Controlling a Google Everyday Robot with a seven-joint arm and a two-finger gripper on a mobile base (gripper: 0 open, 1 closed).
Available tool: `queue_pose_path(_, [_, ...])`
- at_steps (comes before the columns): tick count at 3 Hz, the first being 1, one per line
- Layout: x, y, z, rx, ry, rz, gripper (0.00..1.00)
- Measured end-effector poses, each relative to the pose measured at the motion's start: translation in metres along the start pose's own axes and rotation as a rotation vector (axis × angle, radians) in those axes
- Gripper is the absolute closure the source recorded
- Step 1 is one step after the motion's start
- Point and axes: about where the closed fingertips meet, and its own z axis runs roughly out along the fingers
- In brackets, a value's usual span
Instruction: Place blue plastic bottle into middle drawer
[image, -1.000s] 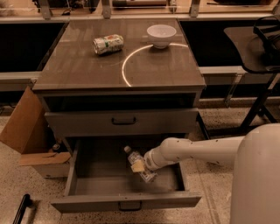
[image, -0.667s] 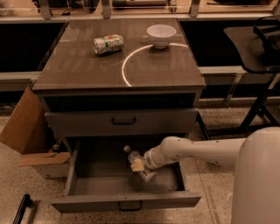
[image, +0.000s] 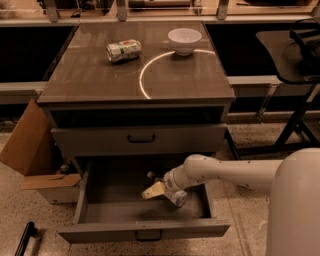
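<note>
The middle drawer (image: 145, 227) is pulled out at the bottom of the cabinet, showing its deep grey tray. My gripper (image: 159, 190) reaches down into the drawer from the right on the white arm (image: 225, 172). The blue plastic bottle (image: 178, 198) lies at the gripper, low over the drawer floor. Its white cap end (image: 150, 175) points to the back left and its middle is hidden behind the gripper. I cannot tell whether the bottle rests on the floor.
A crushed green-white can (image: 123, 50) and a white bowl (image: 184, 40) sit on the cabinet top. The taller drawer front (image: 140, 139) above is closed. A cardboard box (image: 35, 160) stands left of the cabinet, and a dark table and chair frame (image: 295, 75) stand at the right.
The gripper and bottle stay in almost the same spot inside the drawer; at most the gripper has shifted slightly.
</note>
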Motion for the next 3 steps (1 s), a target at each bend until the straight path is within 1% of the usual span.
queue_pose_path(1, [0.004, 0.002, -0.011, -0.004, -0.021, 0.002, 0.0])
queue_pose_path(2, [0.016, 0.015, -0.049, -0.013, -0.066, -0.011, 0.0])
queue_pose_path(3, [0.026, 0.031, -0.118, -0.039, -0.143, -0.057, 0.0])
